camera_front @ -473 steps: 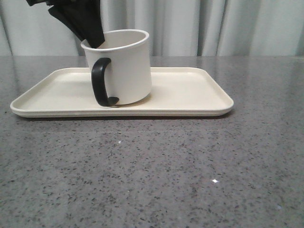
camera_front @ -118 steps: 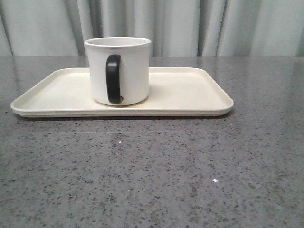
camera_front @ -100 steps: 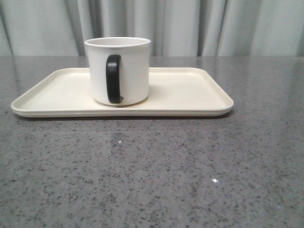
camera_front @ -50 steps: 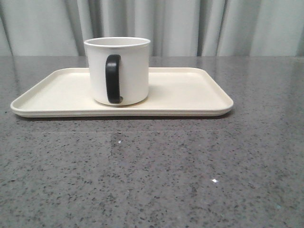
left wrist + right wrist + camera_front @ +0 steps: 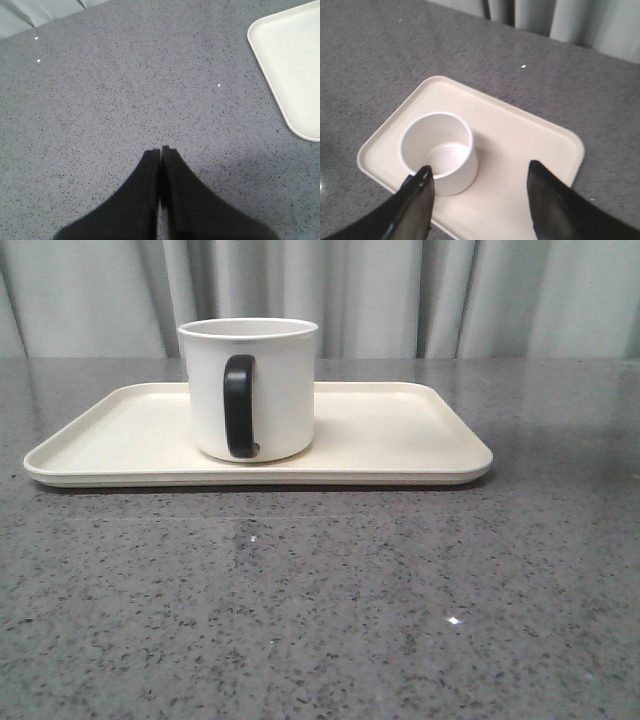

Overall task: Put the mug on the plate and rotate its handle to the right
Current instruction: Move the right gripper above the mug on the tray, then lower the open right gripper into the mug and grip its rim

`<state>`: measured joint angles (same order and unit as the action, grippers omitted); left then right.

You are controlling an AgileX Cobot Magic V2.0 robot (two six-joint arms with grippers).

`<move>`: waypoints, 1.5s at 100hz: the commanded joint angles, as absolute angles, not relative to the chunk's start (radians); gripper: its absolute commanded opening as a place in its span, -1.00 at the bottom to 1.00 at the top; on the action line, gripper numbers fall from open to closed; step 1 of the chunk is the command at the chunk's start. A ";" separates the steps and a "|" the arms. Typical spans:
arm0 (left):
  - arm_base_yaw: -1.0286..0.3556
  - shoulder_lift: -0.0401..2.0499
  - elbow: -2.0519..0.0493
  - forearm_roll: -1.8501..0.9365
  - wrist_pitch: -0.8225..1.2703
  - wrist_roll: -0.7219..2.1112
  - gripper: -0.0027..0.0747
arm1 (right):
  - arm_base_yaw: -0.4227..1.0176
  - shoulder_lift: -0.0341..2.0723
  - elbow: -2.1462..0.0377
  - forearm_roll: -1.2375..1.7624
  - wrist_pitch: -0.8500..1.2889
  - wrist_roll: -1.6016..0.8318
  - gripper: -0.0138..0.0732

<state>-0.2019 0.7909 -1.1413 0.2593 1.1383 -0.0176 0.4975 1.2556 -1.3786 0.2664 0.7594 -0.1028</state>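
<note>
Mug (image 5: 250, 390) is seated upright on plate (image 5: 400, 440), left of centre, handle (image 5: 238, 406) turned to 6 o'clock. Right gripper (image 5: 479, 175) is held spread wide above, nothing gripped. Left gripper (image 5: 160, 152) is pressed closed, seemingly empty, over table (image 5: 100, 90).

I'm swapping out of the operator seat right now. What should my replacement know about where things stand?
Left gripper: shut, empty, over bare table away from the plate.
Right gripper: open, empty, above the mug.
Mug: upright on the plate, on its left half, nothing holding it.
Handle: points toward the front camera, not to the right.
Done: mug is placed on the plate.
Left: turn the mug so the handle faces right; the right gripper looks best placed for it.
</note>
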 commanded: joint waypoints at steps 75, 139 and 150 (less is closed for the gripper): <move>-0.202 0.789 -1.166 0.269 1.075 -0.027 -0.98 | 0.544 1.495 -1.440 0.426 0.700 -0.117 0.29; -0.202 0.789 -1.166 0.269 1.075 -0.027 -0.98 | 0.544 1.617 -1.441 0.515 0.650 -0.117 0.29; -0.202 0.789 -1.166 0.269 1.075 -0.027 -0.98 | 0.544 1.637 -1.441 0.522 0.649 -0.117 0.29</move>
<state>-0.2019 0.7909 -1.1413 0.2593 1.1383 -0.0184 0.5434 1.6638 -1.4055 0.4875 0.6973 -0.1074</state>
